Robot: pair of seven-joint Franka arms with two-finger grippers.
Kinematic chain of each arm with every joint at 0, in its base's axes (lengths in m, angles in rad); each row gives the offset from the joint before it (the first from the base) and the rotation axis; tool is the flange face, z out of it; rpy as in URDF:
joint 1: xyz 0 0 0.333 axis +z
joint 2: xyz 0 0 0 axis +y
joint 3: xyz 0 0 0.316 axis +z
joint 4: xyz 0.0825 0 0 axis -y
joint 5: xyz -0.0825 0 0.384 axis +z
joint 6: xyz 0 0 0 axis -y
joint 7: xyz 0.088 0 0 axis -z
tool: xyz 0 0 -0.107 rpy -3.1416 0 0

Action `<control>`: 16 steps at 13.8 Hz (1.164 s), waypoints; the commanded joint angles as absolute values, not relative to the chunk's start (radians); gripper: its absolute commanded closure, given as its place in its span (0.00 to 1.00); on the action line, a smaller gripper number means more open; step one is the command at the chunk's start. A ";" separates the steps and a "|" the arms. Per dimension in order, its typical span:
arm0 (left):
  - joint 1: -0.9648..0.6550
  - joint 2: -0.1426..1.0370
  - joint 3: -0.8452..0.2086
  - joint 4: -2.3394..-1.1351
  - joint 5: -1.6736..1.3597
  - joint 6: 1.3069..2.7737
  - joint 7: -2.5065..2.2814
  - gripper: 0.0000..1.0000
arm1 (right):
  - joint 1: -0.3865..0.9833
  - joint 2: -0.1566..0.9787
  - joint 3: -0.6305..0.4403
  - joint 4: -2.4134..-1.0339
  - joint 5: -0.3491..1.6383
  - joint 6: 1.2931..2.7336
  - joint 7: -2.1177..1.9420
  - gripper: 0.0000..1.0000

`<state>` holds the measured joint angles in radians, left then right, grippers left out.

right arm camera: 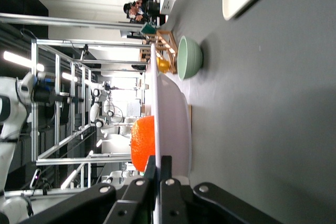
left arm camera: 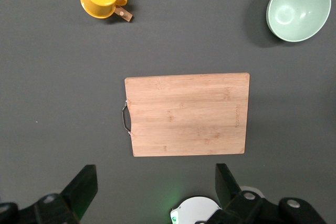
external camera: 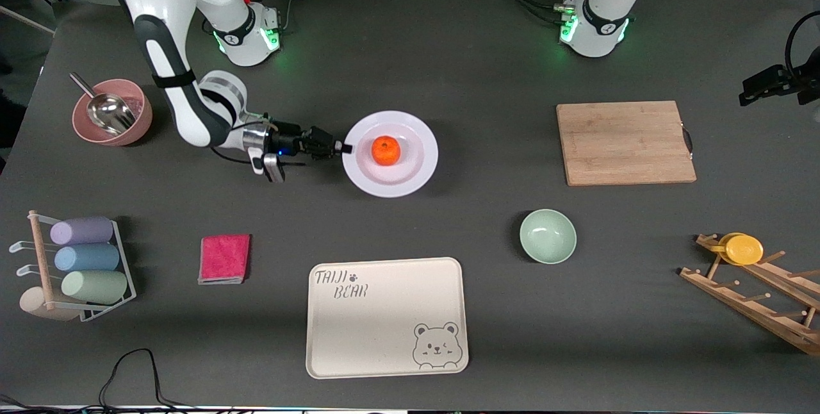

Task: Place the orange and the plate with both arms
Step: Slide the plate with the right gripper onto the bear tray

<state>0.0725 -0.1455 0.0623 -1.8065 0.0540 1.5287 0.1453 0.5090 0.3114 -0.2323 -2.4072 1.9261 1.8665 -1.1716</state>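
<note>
Front view shows the right gripper [external camera: 344, 148] reaching sideways, well above the table [external camera: 487, 68], from the right arm's end, its fingers pinched tight on the rim of the plate [external camera: 419, 173]. The plate's edge nearest the right arm's base side is where the grip sits, and the orange [external camera: 385, 150] rests in the shallow centre of the plate, just beside the fingertips but not touching them. In the right wrist view the two fingers [right arm camera: 169, 192] close on the thin white rim of the plate [right arm camera: 176, 124], one above and one below, with the orange [right arm camera: 143, 142] sitting on the plate close ahead of them; the plate is lifted clear of the table. The left gripper [left arm camera: 156, 184] waits high above the cutting board [left arm camera: 186, 114], its jaws spread wide and holding nothing. That board lies well apart from the plate, toward the left arm's end of the table. A green bowl [external camera: 548, 236] sits nearer the front camera than the board, and a cream bear tray [external camera: 386, 316] lies nearer the camera than the plate.
</note>
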 commanded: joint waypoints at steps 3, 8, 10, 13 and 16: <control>0.041 -0.166 0.080 -1.833 0.054 1.540 0.158 0.00 | 0.482 0.543 -0.239 -2.016 1.901 1.853 -0.968 1.00; 0.029 -0.169 0.008 -1.852 0.054 1.558 0.091 0.00 | 0.434 0.796 -0.273 -1.582 1.864 1.853 -0.772 1.00; 0.031 -0.169 0.009 -1.853 0.054 1.572 0.091 0.00 | 0.423 0.856 -0.281 -1.478 1.871 1.853 -0.718 1.00; 0.028 -0.167 0.008 -1.859 0.054 1.575 0.091 0.00 | 0.422 0.914 -0.279 -1.419 1.878 1.855 -0.707 1.00; 0.029 -0.170 0.008 -1.885 0.054 1.600 0.091 0.00 | 0.420 0.966 -0.279 -1.390 1.890 1.856 -0.724 1.00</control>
